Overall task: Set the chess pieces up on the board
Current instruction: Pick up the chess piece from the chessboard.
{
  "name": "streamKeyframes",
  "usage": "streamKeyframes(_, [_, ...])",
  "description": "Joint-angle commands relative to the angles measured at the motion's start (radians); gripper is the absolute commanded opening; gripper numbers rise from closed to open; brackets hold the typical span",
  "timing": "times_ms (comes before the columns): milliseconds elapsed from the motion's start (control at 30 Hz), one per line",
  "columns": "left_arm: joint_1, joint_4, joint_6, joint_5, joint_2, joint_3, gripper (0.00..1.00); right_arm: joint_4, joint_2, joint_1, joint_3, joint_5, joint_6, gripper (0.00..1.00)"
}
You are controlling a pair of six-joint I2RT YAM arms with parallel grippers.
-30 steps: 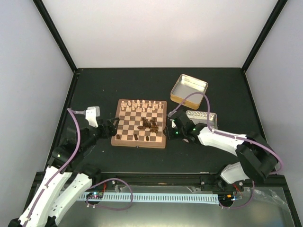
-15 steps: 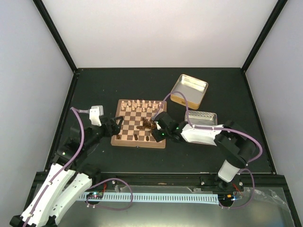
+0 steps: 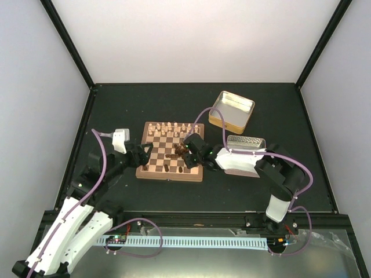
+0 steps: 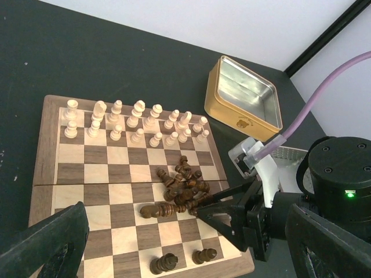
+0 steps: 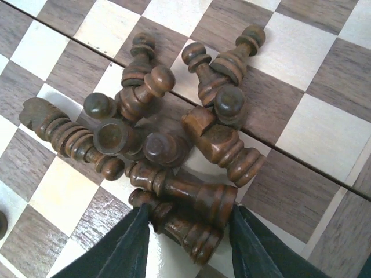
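Observation:
The board (image 3: 171,176) lies mid-table, with pale chessmen along its far rows. Several dark chess pieces (image 3: 178,152) lie in a heap right of the board's middle, and they also show in the left wrist view (image 4: 184,188). Three more dark pieces (image 4: 164,263) stand on the near row. My right gripper (image 3: 185,152) is low over the heap, its jaws open and straddling a dark piece lying on its side (image 5: 185,223). My left gripper (image 3: 145,152) is wide open and empty, hovering at the board's left edge.
An open gold tin (image 3: 231,110) stands behind and to the right of the board. A silver tin (image 3: 248,142) lies to the right, beside my right arm. Pale chessmen (image 4: 133,124) fill the two far rows.
My right arm has swung left from the board's right edge onto the heap of dark pieces. My left gripper has edged slightly right toward the board.

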State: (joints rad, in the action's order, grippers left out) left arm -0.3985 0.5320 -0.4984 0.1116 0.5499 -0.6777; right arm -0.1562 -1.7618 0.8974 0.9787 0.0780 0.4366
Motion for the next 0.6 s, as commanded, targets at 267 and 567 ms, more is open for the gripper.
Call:
streamKeyframes(267, [0.007,-0.056,0.041,0.07,0.041,-0.017,0.95,-0.107,0.039,0.004,-0.011,0.012,0.063,0.2])
streamKeyframes(567, [0.007,-0.108,0.02,0.151,0.129,0.006,0.95,-0.094,0.056,0.003,-0.039,0.006,0.041,0.2])
